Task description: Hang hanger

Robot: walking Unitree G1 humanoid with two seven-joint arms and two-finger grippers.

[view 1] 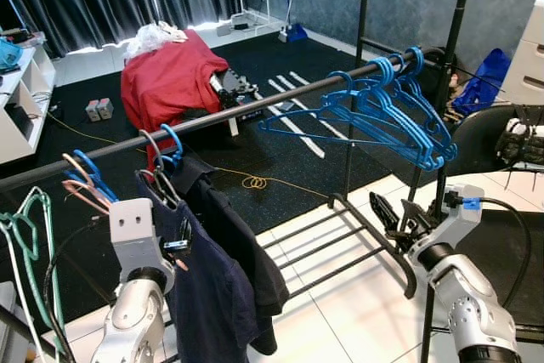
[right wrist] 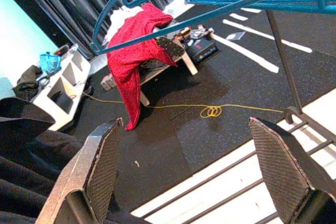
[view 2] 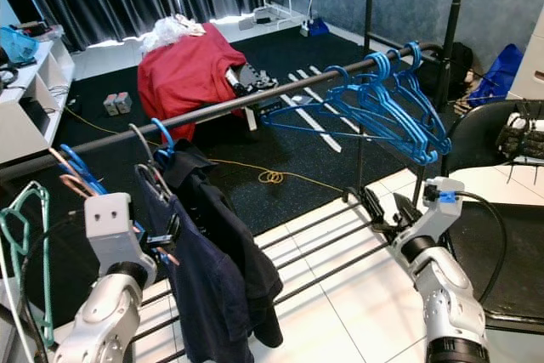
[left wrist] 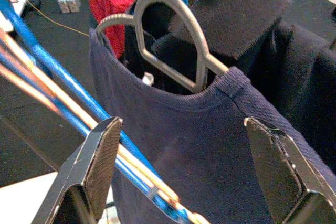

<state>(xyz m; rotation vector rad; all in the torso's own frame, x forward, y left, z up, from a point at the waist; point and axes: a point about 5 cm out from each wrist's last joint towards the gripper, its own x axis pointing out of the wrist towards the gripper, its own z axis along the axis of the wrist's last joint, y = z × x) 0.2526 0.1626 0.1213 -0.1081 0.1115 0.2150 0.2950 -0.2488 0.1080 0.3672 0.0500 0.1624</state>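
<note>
A dark rail (view 1: 255, 108) slopes up from lower left to upper right. On it hangs a grey hanger (left wrist: 173, 40) carrying a navy shirt (view 1: 204, 295), with a black garment (view 1: 246, 252) beside it. My left gripper (left wrist: 181, 132) is open just in front of the shirt's collar, its fingers (left wrist: 100, 156) spread wide and holding nothing. A bunch of empty blue hangers (view 1: 382, 116) sits at the rail's right end. My right gripper (view 1: 395, 214) is open and empty, low under that end of the rail.
Blue and copper hangers (view 1: 85, 180) and a green one (view 1: 25, 227) hang at the rail's left end. The rack's lower shelf bars (view 1: 340, 244) run below. A red cloth (view 1: 170, 78) drapes over something behind, a yellow cable (view 1: 255, 182) lies on the dark floor, and a black chair (view 1: 484, 138) stands right.
</note>
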